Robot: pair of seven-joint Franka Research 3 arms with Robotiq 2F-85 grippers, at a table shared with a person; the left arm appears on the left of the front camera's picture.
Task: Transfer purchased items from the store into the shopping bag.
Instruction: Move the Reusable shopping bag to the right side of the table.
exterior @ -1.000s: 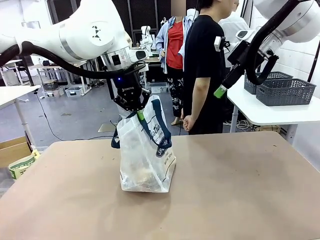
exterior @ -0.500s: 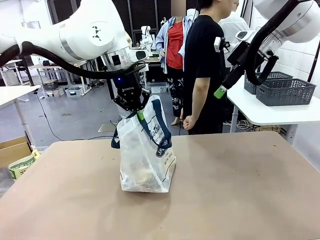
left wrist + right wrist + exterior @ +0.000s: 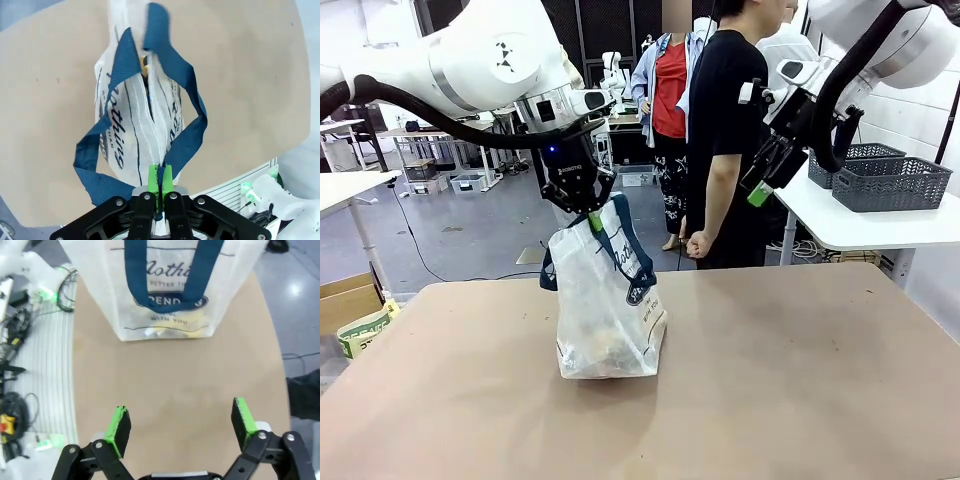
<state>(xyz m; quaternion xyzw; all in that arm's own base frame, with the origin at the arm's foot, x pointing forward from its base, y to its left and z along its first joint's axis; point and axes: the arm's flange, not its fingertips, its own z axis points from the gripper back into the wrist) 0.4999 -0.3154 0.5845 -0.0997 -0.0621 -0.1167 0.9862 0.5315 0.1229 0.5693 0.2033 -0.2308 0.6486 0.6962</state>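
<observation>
Matte tan desk (image 3: pixel 800 400) with a smooth, plain top, rounded at its far corners; behind it a workshop with a grey floor, and one person in a black tee (image 3: pixel 725 130) standing at the far edge, hand (image 3: pixel 697 245) curled; off the right edge a white side table (image 3: pixel 880 225) carries two dark grey slotted baskets (image 3: pixel 890 183).

One bag (image 3: pixel 605 310) stands left of the desk's middle; it is thin, translucent whitish plastic, creased and soft-sided, with two navy woven strap handles and a navy oval logo with white lettering; through its wall a pale yellowish-tan mass lies at the bottom, its items too indistinct to count.

Left tool (image 3: pixel 592 222) hangs over the bag's mouth, its two green pads pressed together on the bag's navy strap handles; in the left wrist view (image 3: pixel 160 179) the straps are pinched between the pads and run to the bag on either side.

Right tool (image 3: pixel 758 190) is raised high above the far right edge, near the person, well apart from the bag; in its own wrist view (image 3: pixel 182 425) its two fingers are spread wide with nothing between them, bare desk below.
</observation>
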